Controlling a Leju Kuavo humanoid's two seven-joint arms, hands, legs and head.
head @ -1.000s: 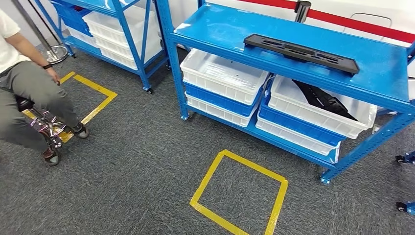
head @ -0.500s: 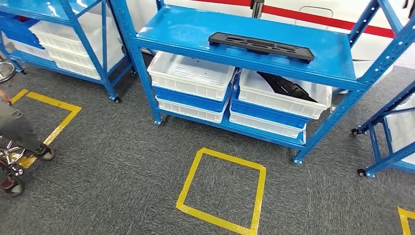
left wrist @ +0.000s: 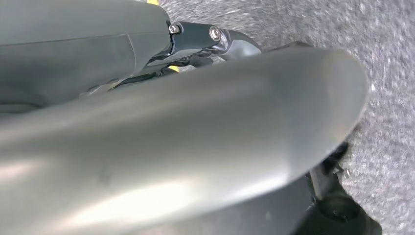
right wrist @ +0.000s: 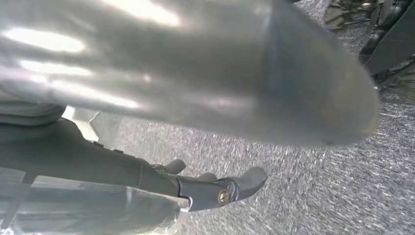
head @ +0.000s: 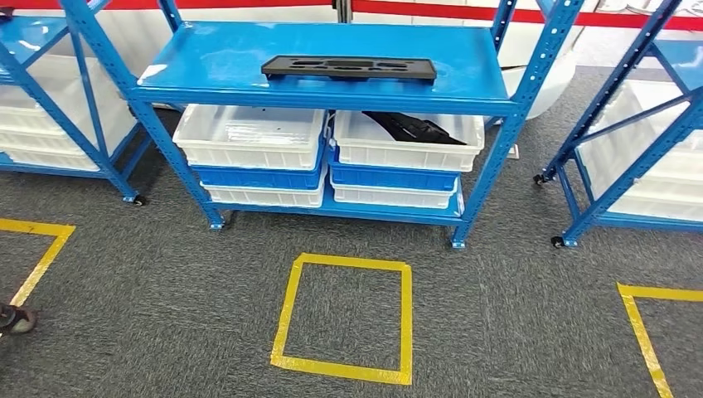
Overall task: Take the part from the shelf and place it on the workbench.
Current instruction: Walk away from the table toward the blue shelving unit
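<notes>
Both arms hang at the robot's sides over grey carpet. Left hand (left wrist: 215, 39): dark fingers straight out beside the grey thumb, nothing held, apart. Right hand (right wrist: 215, 188): fingers loosely spread, empty too.

Nearest on the floor, a yellow tape square (head: 346, 318), probably a standing mark set squarely in front of the blue shelf (head: 497, 166). Open carpet lies between the square and the shelf's feet.

Lower level: white and blue bins (head: 253, 141), one holding a dark piece.

Farthest, the black part (head: 348, 67) lies flat on the top board, just inside its front edge, with bare board on either side. Uprights at the corners limit side reach.
</notes>
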